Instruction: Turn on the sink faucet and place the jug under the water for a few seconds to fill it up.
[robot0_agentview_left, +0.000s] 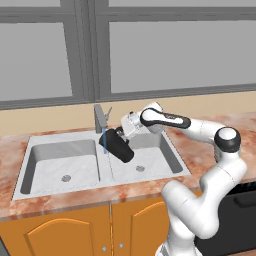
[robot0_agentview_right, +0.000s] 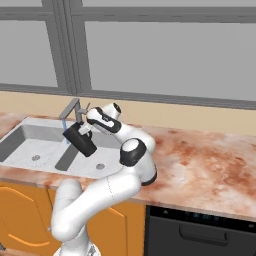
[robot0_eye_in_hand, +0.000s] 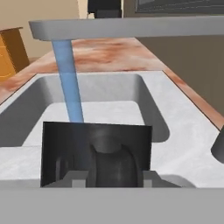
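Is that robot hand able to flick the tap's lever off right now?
Probably not as things stand. The gripper is shut on the jug, held tilted under the water. The lever on the sink faucet is close and nothing blocks it, but the fingers are occupied until the jug is set down.

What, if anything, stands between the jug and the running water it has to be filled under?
Nothing visible does. The gripper holds the jug tilted below the sink faucet, over the sink, and the water already falls onto it.
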